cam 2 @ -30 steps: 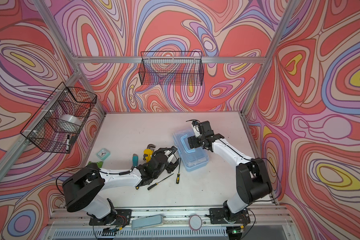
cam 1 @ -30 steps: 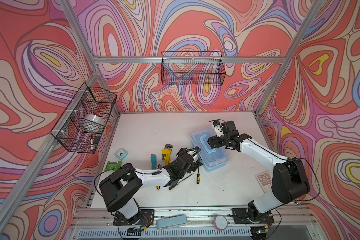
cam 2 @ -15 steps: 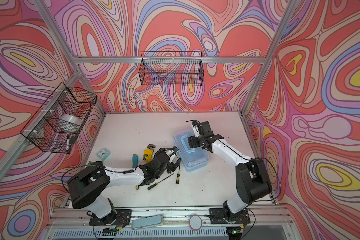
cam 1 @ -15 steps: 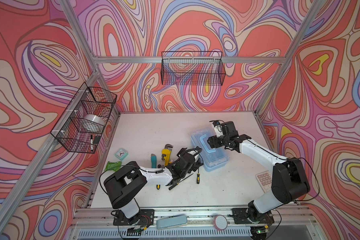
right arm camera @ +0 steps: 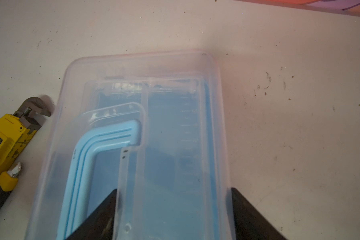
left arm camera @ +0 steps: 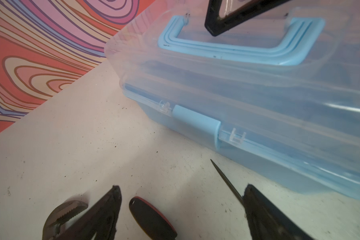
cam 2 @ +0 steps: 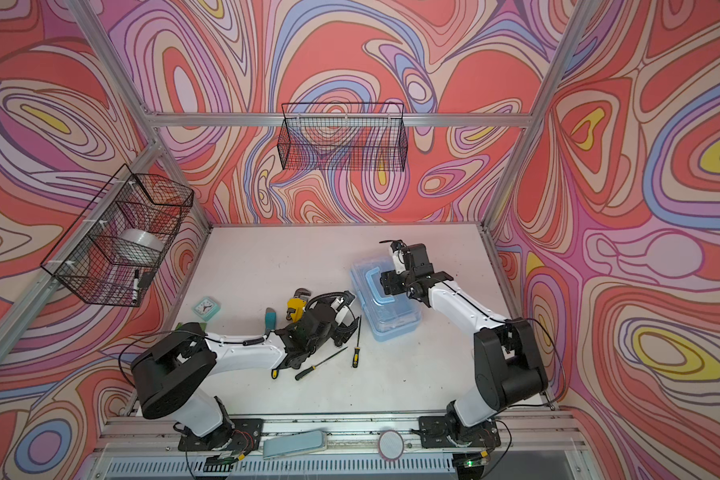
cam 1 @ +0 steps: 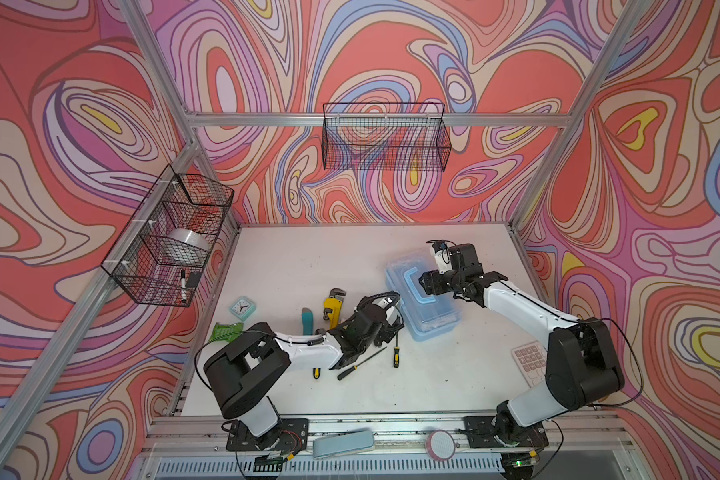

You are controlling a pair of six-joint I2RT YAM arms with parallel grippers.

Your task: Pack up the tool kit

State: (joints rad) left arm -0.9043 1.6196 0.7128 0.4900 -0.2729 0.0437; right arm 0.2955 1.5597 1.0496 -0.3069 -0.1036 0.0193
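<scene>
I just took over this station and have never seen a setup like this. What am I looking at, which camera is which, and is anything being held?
Two white arms bolted to a table, each ending in a pincer. Two pictures look down from overhead; two come from cameras on the wrists. The left pincer is open among loose tools: a yellow pipe wrench and screwdrivers. The right pincer is closed on the lid of the closed tool kit, near its handle. Only the tool kit is held.
</scene>
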